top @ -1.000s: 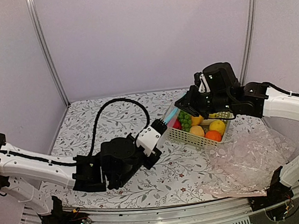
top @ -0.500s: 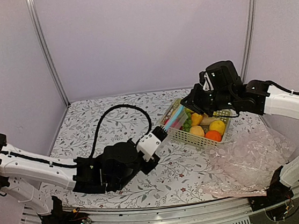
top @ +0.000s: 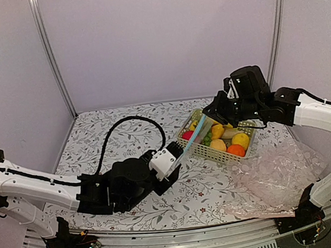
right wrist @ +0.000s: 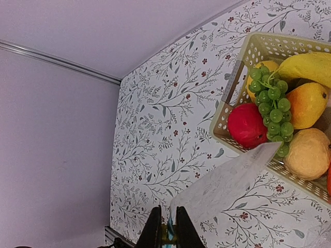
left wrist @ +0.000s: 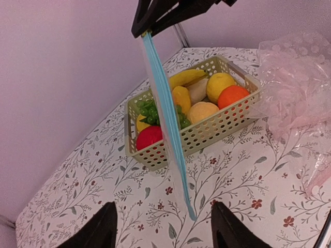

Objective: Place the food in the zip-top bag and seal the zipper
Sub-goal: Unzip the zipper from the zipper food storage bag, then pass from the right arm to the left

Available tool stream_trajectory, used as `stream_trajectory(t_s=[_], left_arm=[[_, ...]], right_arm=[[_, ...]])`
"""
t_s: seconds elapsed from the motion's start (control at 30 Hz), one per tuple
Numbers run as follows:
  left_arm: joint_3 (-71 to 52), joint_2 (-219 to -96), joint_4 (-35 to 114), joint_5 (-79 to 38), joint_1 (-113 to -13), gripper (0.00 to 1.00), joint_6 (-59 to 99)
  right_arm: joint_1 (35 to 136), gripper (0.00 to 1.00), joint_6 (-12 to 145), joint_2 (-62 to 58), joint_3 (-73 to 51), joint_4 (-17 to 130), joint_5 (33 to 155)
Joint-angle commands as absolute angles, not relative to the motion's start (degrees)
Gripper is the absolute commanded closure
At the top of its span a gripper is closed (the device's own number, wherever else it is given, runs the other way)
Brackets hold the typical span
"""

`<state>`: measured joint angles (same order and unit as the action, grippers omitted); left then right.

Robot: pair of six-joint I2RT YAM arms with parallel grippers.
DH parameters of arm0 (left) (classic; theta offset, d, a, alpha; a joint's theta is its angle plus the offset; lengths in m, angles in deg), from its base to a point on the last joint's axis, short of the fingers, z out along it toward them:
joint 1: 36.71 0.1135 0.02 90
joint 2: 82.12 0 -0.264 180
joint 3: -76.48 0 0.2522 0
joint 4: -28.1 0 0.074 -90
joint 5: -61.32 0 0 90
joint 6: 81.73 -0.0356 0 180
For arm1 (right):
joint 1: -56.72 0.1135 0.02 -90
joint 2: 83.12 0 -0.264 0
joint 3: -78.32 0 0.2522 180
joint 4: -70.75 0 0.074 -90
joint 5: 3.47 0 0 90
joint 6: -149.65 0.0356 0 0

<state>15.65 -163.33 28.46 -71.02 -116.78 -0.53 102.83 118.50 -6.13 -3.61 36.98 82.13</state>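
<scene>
The zip-top bag point(left wrist: 173, 155) hangs edge-on over the table, its light blue zipper point(left wrist: 163, 103) running down from my right gripper point(left wrist: 147, 28). In the right wrist view that gripper point(right wrist: 168, 230) is shut on the zipper's end, and the clear bag point(right wrist: 227, 186) spreads away from it. My left gripper point(left wrist: 165, 232) is open just below the bag's lower corner, touching nothing. The food lies in the basket point(top: 216, 153): a rounded yellow fruit point(left wrist: 220, 85) and a longer orange-yellow one point(left wrist: 181, 97). From above, the left gripper point(top: 175, 159) sits near-left of the bag point(top: 194, 136).
The basket point(left wrist: 222, 124) also holds a red fruit point(left wrist: 149, 137), green grapes point(left wrist: 150, 111), a banana point(left wrist: 186, 77) and an orange point(left wrist: 232, 95). A large pinkish plastic sheet point(top: 279, 177) lies crumpled right of the basket. A black cable point(top: 123, 123) arcs over the table's left half.
My left gripper has opened, staying nearly in place. The right gripper has shifted slightly right, still holding the bag.
</scene>
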Motion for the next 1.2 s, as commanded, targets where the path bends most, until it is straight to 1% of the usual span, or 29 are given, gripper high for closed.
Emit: stream_trajectory(t_s=[0.0,0.03,0.1,0.17,0.23,0.4,0.47,0.53,0.67,0.8,0.97,1.17], left_arm=[[14.8,-161.5,32.6,-68.5,-116.7,0.26,1.7],[14.4,-161.2,33.0,-68.2,-116.5,0.20,2.1],[12.6,-160.4,35.8,-65.6,-115.9,0.12,3.9],[9.9,-160.0,39.0,-62.5,-114.4,0.10,8.5],[7.9,-159.9,40.3,-56.5,-112.3,0.09,15.8],[4.7,-160.8,39.7,-40.6,-106.0,0.08,27.9],[2.6,-162.3,41.4,-36.9,-103.2,0.09,30.7],[1.0,-163.7,44.2,-34.4,-101.4,0.13,30.8],[-2.1,-166.5,49.1,-33.1,-100.3,0.20,30.5],[-3.3,-168.4,49.0,-30.5,-100.3,0.21,30.6],[-4.4,-170.5,48.5,-31.3,-100.3,0.22,30.5],[-5.7,-172.5,49.0,-33.1,-99.6,0.34,31.2]], right_arm=[[102.3,0.92,117.8,-7.4,-2.9,37.5,81.8],[102.4,0.92,118.0,-7.5,-2.7,37.7,82.0],[102.9,0.92,118.2,-7.7,-2.5,37.8,82.3],[103.7,0.92,118.2,-7.7,-2.4,37.8,82.4],[104.8,0.92,118.2,-7.7,-2.4,37.7,82.4],[106.6,0.92,118.4,-7.5,-1.9,37.6,82.7],[106.9,0.92,118.5,-7.4,-1.7,37.6,82.7],[107.0,0.92,118.5,-7.5,-1.7,37.6,82.6],[107.1,0.92,118.0,-7.6,-2.1,37.5,82.3],[107.1,0.92,117.6,-7.4,-2.6,37.3,82.1],[107.1,0.92,117.4,-6.9,-2.9,37.3,82.6],[107.2,0.92,117.2,-7.1,-2.9,37.3,82.8]])
